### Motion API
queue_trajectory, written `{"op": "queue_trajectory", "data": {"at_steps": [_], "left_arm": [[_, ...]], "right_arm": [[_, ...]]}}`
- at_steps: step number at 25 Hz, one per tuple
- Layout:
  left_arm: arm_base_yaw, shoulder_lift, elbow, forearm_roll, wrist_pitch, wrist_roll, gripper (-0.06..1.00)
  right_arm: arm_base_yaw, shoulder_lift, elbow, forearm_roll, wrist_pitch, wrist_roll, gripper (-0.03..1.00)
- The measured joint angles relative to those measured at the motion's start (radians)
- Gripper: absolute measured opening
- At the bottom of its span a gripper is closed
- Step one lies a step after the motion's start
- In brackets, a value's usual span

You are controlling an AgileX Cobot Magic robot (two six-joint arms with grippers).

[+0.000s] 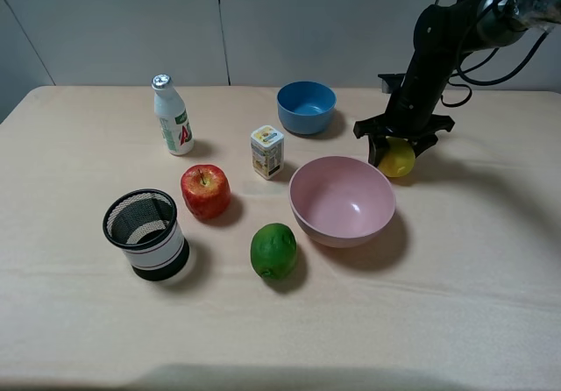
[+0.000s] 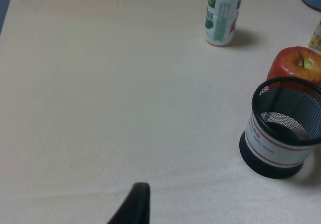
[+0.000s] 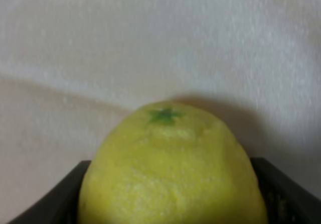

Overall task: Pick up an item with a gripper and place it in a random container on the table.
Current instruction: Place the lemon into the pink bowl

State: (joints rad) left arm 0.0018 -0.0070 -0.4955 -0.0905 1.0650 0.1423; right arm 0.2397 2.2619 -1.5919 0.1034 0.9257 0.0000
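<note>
The yellow lemon [image 1: 400,162] sits between the black fingers of my right gripper [image 1: 396,148], just right of the wide pink bowl [image 1: 326,222] and beside its far rim. In the right wrist view the lemon [image 3: 170,169] fills the space between the two dark fingers [image 3: 288,196], with its shadow on the cloth behind it. The gripper is shut on it, low over the beige table [image 1: 456,303]. Of my left gripper only one black fingertip [image 2: 134,206] shows, above bare cloth; the exterior high view does not show it.
A blue bowl [image 1: 306,107] stands behind the pink bowl. A small yellow carton [image 1: 266,152], a red apple [image 1: 205,190], a green fruit [image 1: 273,251], a black mesh cup [image 1: 145,233] and a white bottle [image 1: 173,117] stand to the left.
</note>
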Motion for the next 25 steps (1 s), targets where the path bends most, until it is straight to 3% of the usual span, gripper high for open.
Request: {"op": "queue_trajectory", "data": {"at_steps": [25], "left_arm": [[0.0,0.0,0.0,0.0,0.0,0.0,0.99]], "right_arm": [[0.0,-0.136,-0.07,-0.014,0.222,0.0,0.45]]}}
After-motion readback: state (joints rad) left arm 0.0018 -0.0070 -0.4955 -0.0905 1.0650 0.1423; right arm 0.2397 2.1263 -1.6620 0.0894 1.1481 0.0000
